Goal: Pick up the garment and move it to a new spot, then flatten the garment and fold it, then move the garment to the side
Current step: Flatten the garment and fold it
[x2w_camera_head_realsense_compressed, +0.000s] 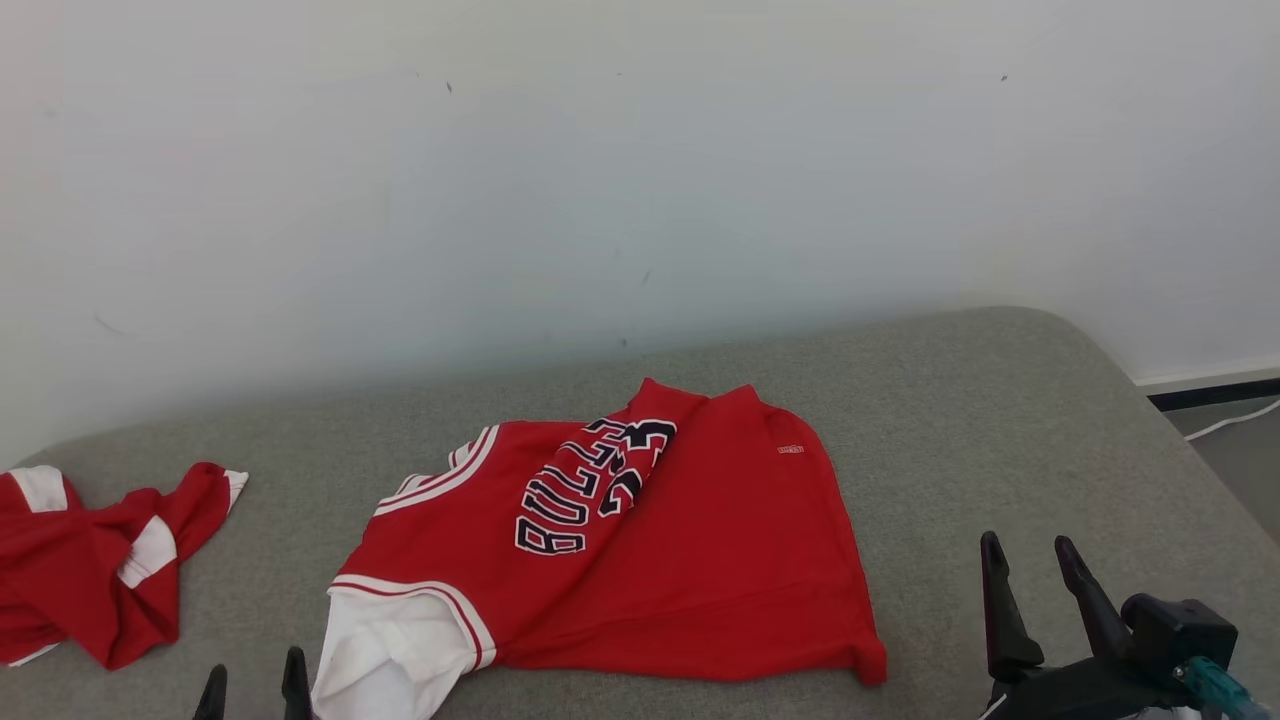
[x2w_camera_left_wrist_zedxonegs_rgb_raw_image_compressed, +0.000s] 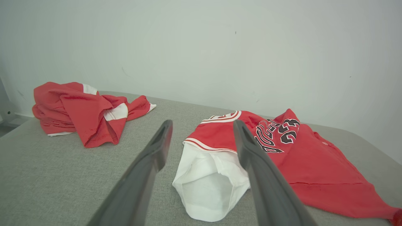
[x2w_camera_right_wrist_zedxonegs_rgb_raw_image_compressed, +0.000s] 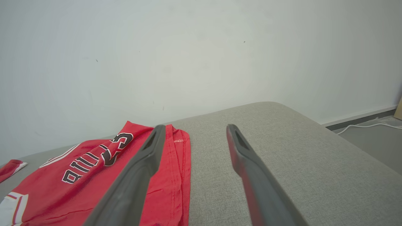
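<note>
A red jersey (x2w_camera_head_realsense_compressed: 640,560) with dark lettering and white trim lies partly folded in the middle of the grey padded surface (x2w_camera_head_realsense_compressed: 950,420); a white sleeve (x2w_camera_head_realsense_compressed: 390,650) sticks out at its near left corner. My left gripper (x2w_camera_head_realsense_compressed: 255,690) stands open at the bottom edge, just left of that sleeve. In the left wrist view the left gripper (x2w_camera_left_wrist_zedxonegs_rgb_raw_image_compressed: 202,131) frames the white sleeve (x2w_camera_left_wrist_zedxonegs_rgb_raw_image_compressed: 207,182) and the jersey (x2w_camera_left_wrist_zedxonegs_rgb_raw_image_compressed: 307,166). My right gripper (x2w_camera_head_realsense_compressed: 1030,560) is open over bare surface, right of the jersey's hem. The right wrist view has the right gripper (x2w_camera_right_wrist_zedxonegs_rgb_raw_image_compressed: 193,133) beside the jersey (x2w_camera_right_wrist_zedxonegs_rgb_raw_image_compressed: 94,169).
A second red and white garment (x2w_camera_head_realsense_compressed: 90,560) lies crumpled at the far left, also in the left wrist view (x2w_camera_left_wrist_zedxonegs_rgb_raw_image_compressed: 81,110). A pale wall (x2w_camera_head_realsense_compressed: 640,180) backs the surface. The surface's right edge drops to a floor with a white cable (x2w_camera_head_realsense_compressed: 1230,420).
</note>
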Controlling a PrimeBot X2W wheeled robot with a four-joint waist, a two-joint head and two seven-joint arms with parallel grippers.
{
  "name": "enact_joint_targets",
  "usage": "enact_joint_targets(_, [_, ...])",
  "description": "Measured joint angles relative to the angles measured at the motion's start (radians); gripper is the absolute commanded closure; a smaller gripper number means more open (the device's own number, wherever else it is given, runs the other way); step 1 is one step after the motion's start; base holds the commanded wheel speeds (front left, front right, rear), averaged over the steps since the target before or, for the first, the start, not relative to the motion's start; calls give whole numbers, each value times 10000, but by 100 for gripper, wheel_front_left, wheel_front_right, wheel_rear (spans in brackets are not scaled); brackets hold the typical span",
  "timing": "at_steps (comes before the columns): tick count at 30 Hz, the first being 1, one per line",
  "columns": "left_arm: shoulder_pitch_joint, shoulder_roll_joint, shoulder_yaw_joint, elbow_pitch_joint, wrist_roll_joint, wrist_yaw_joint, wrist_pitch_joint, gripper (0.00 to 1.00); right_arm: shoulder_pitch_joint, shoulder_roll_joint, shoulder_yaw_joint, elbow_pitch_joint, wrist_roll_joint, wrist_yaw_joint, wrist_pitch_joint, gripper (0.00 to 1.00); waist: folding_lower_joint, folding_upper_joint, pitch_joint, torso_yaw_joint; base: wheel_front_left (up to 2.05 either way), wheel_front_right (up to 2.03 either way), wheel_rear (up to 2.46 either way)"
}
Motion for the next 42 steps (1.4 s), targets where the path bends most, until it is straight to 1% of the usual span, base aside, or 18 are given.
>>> enact_joint_targets(9, [377, -8, -6, -752, 77, 71, 711, 0, 96, 46, 272, -265, 25, 33, 73, 0, 1, 0, 81, -72, 0, 0, 0])
enact_joint_targets(17, [393, -188, 150, -1233, 311, 75, 1183, 0, 93, 23, 274, -393, 25, 44, 176, 0, 1, 0, 175, -27, 0, 0, 0])
enact_joint_targets(35, [523, -454, 186, -1829, 523, 84, 2316, 0, 102, 23, 424, -500, 25, 42, 610, 0, 1, 0, 594, 80, 0, 0, 0])
enact_joint_targets(37, [492, -512, 194, -1810, 525, 84, 2600, 0, 90, -67, 518, -470, 29, 115, 892, 0, 1, 0, 672, 106, 0, 0, 0])
enact_joint_targets(39, [228, -552, 217, -1540, 506, 84, 3289, 0, -185, -401, 917, -234, 21, 393, 1666, 0, 2, 0, 824, 142, 0, 0, 0])
enact_joint_targets(42, [-447, -550, 297, -1172, 600, 86, 4052, 0, -858, -788, 1206, 25, 10, 646, 2617, 0, 2, 1, 1030, 169, 0, 0, 0])
